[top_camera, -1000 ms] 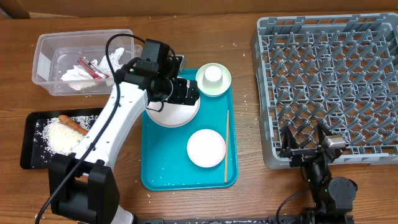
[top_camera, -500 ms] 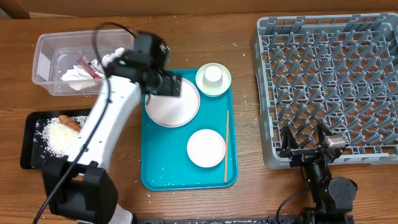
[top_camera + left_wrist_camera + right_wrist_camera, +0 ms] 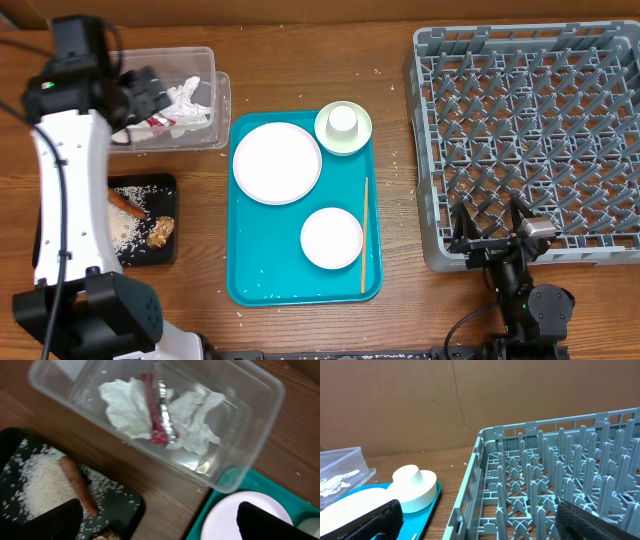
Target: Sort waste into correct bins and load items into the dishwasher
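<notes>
Below the left pincer [image 3: 160,515]: a crumpled white paper napkin [image 3: 125,407] and a red shiny wrapper [image 3: 160,415] are lying in the clear plastic rectangular tub [image 3: 260,415].
Left pincer: hanging over that tub, fingers spread wide, pinching nothing.
Toward its arm's base: a shallow black rectangular tray [image 3: 165,185] is carrying loose white rice [image 3: 125,228], a thin orange carrot [image 3: 125,203] and a small brown food lump [image 3: 162,230].
To its right: a large teal serving tray [image 3: 250,270] is bearing a larger round white plate [image 3: 277,163], a smaller round white plate [image 3: 331,238], a white cup [image 3: 343,120] on a pale green saucer [image 3: 362,135], and a thin wooden chopstick [image 3: 365,235].
Right pincer [image 3: 490,232]: fingers spread, empty, sitting at the near edge of the large square grey plastic dish rack [image 3: 530,130].
</notes>
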### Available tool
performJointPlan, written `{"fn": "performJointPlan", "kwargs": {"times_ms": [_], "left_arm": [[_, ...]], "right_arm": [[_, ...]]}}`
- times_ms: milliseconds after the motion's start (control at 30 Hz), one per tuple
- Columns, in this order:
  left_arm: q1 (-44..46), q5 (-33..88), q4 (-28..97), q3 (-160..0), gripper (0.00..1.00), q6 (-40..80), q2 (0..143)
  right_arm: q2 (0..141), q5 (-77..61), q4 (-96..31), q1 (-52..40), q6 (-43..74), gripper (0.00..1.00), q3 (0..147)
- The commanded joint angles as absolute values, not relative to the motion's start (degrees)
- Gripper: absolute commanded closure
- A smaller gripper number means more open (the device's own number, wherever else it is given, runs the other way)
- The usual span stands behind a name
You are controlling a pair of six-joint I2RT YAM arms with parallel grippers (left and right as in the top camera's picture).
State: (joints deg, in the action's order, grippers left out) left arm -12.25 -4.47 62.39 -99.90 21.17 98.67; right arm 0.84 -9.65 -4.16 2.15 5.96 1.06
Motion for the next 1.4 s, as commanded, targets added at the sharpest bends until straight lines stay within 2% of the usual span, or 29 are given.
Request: {"fn": "performJointPlan", "kwargs": {"times_ms": [0, 433, 567, 733, 833, 1133, 1367], "left_arm": [[-15.5, -2.9, 63.2, -99.7, 0.0, 23.4, 99.0], [-17.2, -3.1, 64.5, -99.6, 0.0, 23.4, 99.0], [-17.2, -3.1, 64.5, -99.6, 0.0, 23.4, 99.0], [-17.2, -3.1, 64.5, -99.6, 0.0, 23.4, 99.0], [-17.2, -3.1, 64.5, -99.6, 0.0, 23.4, 99.0], [-17.2, -3.1, 64.5, -99.6, 0.0, 23.4, 99.0], [-17.2, -3.1, 64.5, -99.6, 0.0, 23.4, 99.0]], "right_arm": [[0.2, -9.5, -3.9, 1.8, 6.0, 0.0, 0.5], [0.2, -9.3, -3.9, 1.8, 5.7, 0.0, 0.5], [0.2, -6.2, 1.6, 1.8, 5.9, 0.0, 0.5], [0.2, -18.8, 14.3, 1.8, 18.9, 0.0, 0.5], [0.2, -24.8, 17.7, 1.8, 24.2, 0.0, 0.5], [0.2, -19.9, 34.0, 1.8, 35.1, 0.0, 0.8], [4.1, -15.0, 30.2, 1.9, 32.4, 0.0, 11.8]]}}
